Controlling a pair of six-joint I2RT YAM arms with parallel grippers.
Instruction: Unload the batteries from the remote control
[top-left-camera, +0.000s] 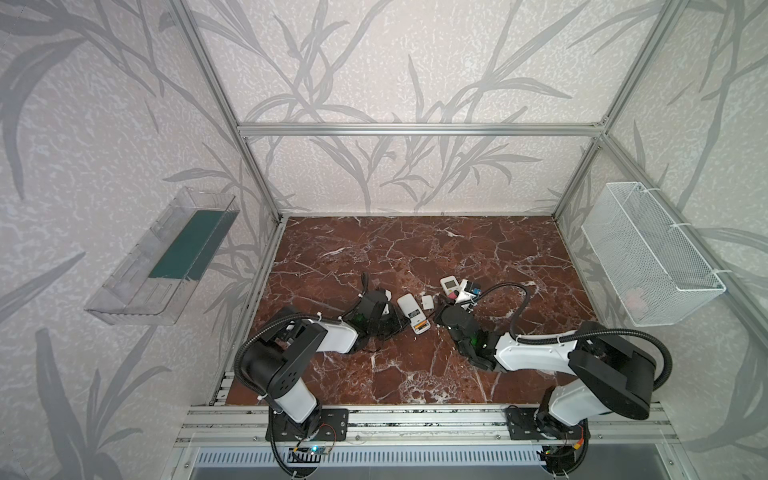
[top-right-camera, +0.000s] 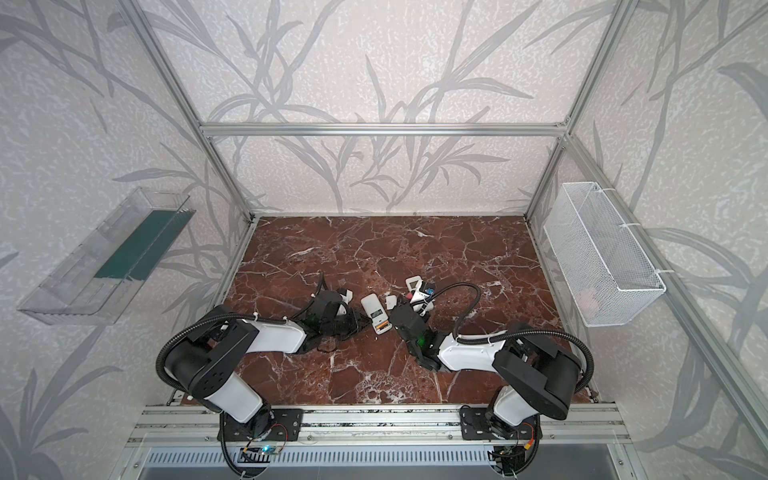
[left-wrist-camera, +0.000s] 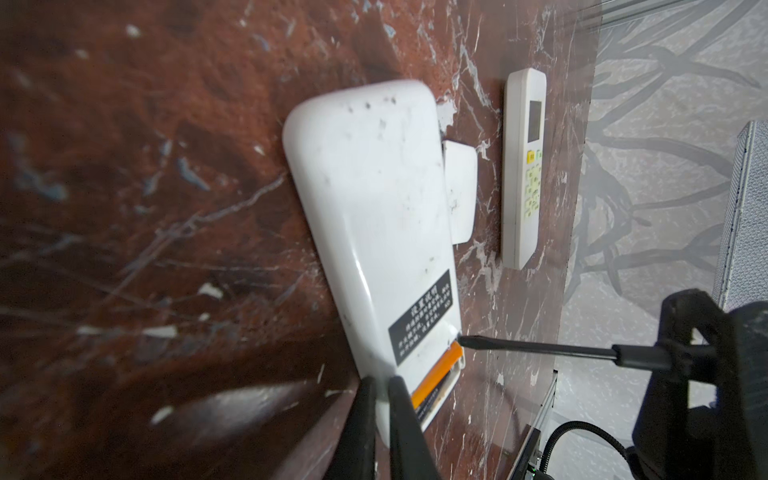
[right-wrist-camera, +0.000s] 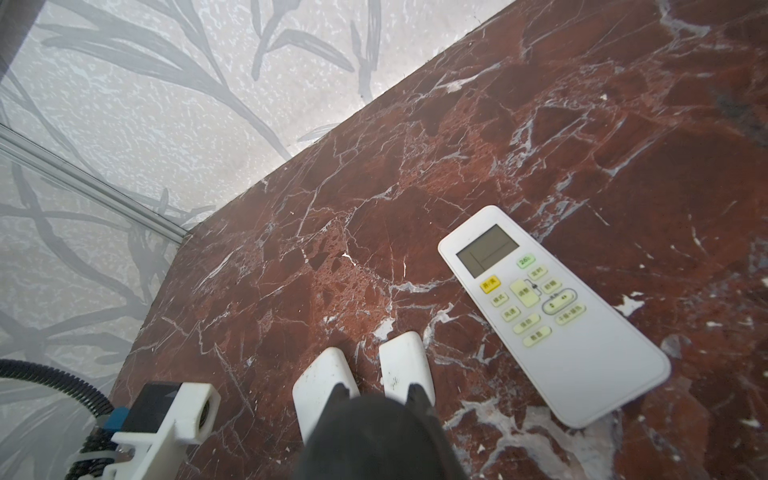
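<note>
Remote control (left-wrist-camera: 365, 199) lies face-down on the marble tabletop (top-left-camera: 415, 257), between the two arms in both top views. Its battery bay is open at the end nearest the arms.

- Batteries are both in the bay: orange battery (left-wrist-camera: 436, 374) on top and fully visible, dark battery (left-wrist-camera: 432, 401) alongside it, partly hidden by the bay wall.
- left gripper (left-wrist-camera: 381, 382): jaws nearly together, pinching the remote's side wall at the bay end, one finger outside the shell and one over the bay.
- right gripper (right-wrist-camera: 378, 392): clamped tight on the screwdriver (left-wrist-camera: 540, 348). The dark shaft runs across to the bay and the tip sits at the bay's corner, right by the end of the orange battery. Can't tell whether it touches the cell or only the rim.
- second remote (right-wrist-camera: 540, 316): face-up with screen and buttons showing, flat on the tabletop beyond the first one, apart from it.
- cover (right-wrist-camera: 324, 382): one small white one, between the two remotes. It lies right against the face-down remote's long edge in the left wrist view.
</note>
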